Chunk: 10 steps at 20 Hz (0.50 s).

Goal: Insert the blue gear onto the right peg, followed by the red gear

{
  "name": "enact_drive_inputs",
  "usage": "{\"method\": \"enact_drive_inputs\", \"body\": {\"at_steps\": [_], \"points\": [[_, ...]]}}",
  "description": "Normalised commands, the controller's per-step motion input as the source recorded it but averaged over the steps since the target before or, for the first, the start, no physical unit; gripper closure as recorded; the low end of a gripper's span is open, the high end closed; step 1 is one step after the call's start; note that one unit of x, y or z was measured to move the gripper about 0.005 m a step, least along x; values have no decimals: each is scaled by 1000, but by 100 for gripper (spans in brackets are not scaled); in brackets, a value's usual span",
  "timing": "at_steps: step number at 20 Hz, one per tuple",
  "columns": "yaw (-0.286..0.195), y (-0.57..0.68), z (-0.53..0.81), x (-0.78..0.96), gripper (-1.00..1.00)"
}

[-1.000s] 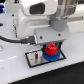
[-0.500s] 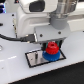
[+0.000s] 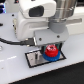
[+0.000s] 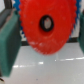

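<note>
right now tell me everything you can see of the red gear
The red gear is a small round bright-red disc, plastic by its look, with fine teeth around its rim and a dark round hole through its centre, clear in the wrist view. It is tilted and raised over the blue gear on the grey plate with the black border, towards the exterior view's right. The pincer is right down around it, its dark fingers on either side; whether they press it I cannot tell.
</note>
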Motion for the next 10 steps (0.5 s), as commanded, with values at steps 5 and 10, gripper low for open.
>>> {"method": "enact_drive_inputs", "body": {"at_steps": [5, 10], "points": [[0, 54, 759, 0, -100], [0, 0, 88, 0, -100]]}}
